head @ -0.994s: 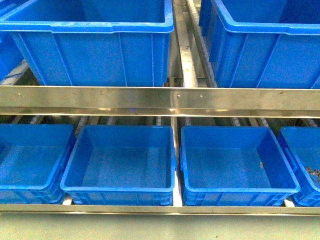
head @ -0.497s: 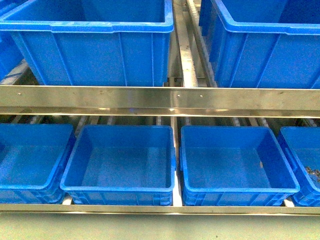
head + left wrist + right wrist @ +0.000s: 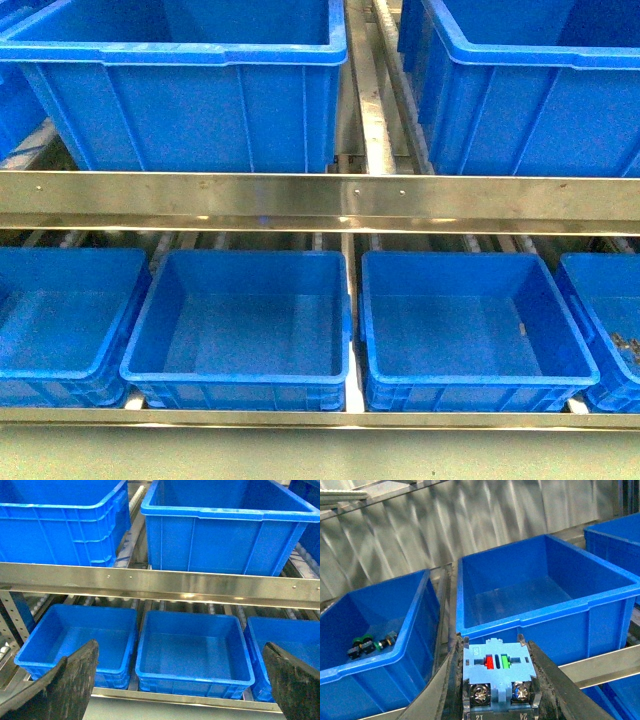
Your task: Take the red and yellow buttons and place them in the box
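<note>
The front view is showing a metal rack carrying two tiers of blue bins, with neither arm in sight. Two large bins are sitting on the upper shelf, one on the left and one on the right. On the lower shelf four smaller bins are standing side by side: the far-left bin, the left middle bin, the right middle bin and the far-right bin, which is cut off by the frame edge and is holding a few small dark pieces that are too blurred to identify.

In the left wrist view the left gripper is hanging in front of the lower shelf with its jaws spread wide and nothing between them.

In the right wrist view the right gripper is pinching a light blue block between its jaws; the block is showing a red button beside a green one, with two screws below them. Beyond it a bin is holding a small cluster of parts, some with green rings, while the next bin is standing just beside it.
</note>
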Robot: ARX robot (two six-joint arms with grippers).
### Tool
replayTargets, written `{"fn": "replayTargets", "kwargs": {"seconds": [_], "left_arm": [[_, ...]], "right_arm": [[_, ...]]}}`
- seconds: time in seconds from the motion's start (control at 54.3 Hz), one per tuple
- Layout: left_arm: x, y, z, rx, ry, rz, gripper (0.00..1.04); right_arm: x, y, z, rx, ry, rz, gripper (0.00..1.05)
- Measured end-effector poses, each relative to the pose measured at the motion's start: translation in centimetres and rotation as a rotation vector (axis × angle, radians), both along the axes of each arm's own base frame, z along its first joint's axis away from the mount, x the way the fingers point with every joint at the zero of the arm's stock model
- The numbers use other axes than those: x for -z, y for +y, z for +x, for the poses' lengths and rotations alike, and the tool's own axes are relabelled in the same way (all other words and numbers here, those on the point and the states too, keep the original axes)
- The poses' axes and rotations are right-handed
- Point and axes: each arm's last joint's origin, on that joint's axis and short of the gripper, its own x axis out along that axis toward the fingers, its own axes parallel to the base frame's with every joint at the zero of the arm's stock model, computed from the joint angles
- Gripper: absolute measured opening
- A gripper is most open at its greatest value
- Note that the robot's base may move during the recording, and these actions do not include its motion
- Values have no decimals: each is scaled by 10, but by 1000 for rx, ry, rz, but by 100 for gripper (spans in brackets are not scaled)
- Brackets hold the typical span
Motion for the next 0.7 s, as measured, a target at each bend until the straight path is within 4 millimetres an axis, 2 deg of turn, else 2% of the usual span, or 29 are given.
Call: {"fn": "replayTargets", "kwargs": {"seconds": [0.423,0.699], "left_arm": [[0,0,0,-2,0,0,97],[0,0,0,0,0,0,97]], "right_arm": [[8,1,1,-29,32,-23,26],[11,-5,-2,-8,42,-22,26]]}}
